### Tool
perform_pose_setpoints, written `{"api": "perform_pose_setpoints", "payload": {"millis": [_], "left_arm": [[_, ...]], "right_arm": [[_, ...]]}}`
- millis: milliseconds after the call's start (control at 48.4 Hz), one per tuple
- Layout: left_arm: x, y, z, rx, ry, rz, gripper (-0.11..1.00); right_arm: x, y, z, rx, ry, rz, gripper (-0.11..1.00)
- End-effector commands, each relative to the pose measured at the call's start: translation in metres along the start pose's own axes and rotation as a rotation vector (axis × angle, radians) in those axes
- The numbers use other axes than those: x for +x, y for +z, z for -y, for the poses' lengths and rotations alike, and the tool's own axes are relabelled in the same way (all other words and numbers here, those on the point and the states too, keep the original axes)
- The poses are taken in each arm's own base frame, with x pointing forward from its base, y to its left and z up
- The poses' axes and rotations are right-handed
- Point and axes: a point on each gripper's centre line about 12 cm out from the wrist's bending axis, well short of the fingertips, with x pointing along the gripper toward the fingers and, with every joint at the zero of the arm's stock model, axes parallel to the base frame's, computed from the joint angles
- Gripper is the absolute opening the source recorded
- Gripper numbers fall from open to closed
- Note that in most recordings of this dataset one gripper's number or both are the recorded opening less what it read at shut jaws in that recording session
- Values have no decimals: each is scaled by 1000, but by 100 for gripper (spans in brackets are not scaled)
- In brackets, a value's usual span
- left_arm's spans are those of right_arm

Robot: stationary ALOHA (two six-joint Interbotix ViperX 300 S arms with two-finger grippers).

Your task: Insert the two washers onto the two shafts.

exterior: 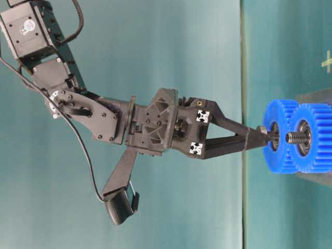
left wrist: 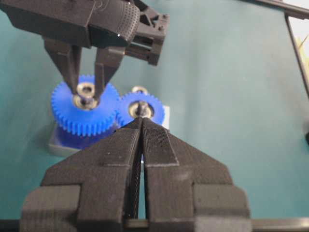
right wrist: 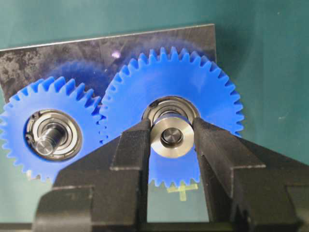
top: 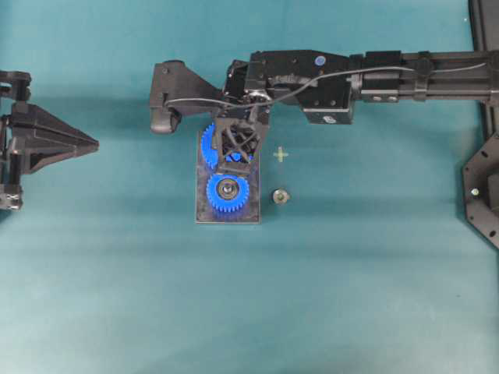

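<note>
Washer point(right wrist: 172, 135), round and silver, sits squeezed between the two black fingers point(right wrist: 131, 154) of the right gripper point(right wrist: 171, 137). The gripper is clamped on it from both sides. Right under the washer is the middle of the big blue gear point(right wrist: 212, 96), where a shiny ring shows around the shaft hole. In the table-level view the right gripper's point(exterior: 258, 139) tips are touching the top of that gear's shaft. To one side of the gripper is the small blue gear point(right wrist: 19, 121), with its own bare shaft point(right wrist: 46, 143) sticking up. The teeth of the two gears meet. Both gears stand on a dark metal plate point(right wrist: 58, 58).

From overhead, a second small silver part point(top: 280, 196) lies on the green table point(top: 351, 296), near the plate and apart from the right gripper point(top: 234, 152).

The left gripper point(left wrist: 141, 126) has its fingers pressed together with nothing in them. It is well away from the gears.
</note>
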Motion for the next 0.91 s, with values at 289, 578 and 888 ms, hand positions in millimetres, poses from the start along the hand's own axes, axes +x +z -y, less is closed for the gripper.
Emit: {"api": "perform_pose_setpoints", "payload": {"millis": [289,578,888], "left_arm": [[0,5,0,1,1,13,0],[0,5,0,1,1,13,0],[0,5,0,-1,0,16,0]], "right_arm": [[-13,6,-3,-12,2,37,30],[-13,8,-1,0,1,45,37],[-27,16,2,-6,-10,81,75]]}}
